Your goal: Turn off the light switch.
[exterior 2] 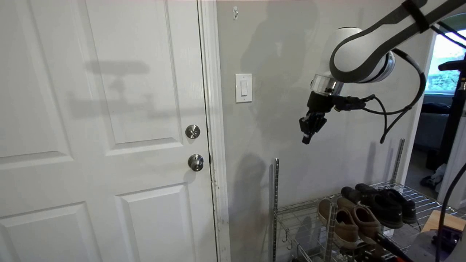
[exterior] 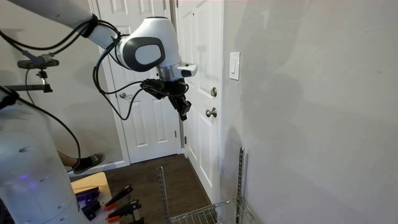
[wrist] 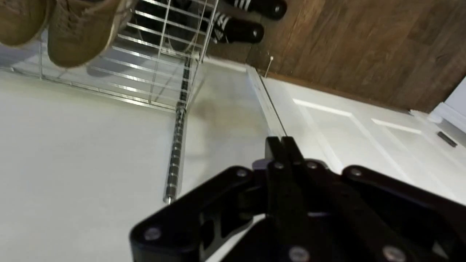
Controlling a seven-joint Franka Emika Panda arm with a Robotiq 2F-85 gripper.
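Note:
The light switch [exterior: 234,66] is a small white upright plate with a rocker on the grey wall, just beside the door frame. It also shows in an exterior view [exterior 2: 244,88], above the height of the deadbolt. My gripper [exterior: 183,118] points down in the air, lower than the switch and well apart from it; it also shows in an exterior view [exterior 2: 306,139]. In the wrist view the two black fingertips [wrist: 280,140] are together with nothing between them. The switch is out of view in the wrist view.
The white door [exterior 2: 145,109] has a round knob [exterior 2: 196,162] and a deadbolt [exterior 2: 192,131]. A wire rack [exterior 2: 298,211] with upright metal posts [exterior: 241,174] stands against the wall below and holds shoes [exterior 2: 364,218]. Clamps [exterior: 124,210] lie near the robot base.

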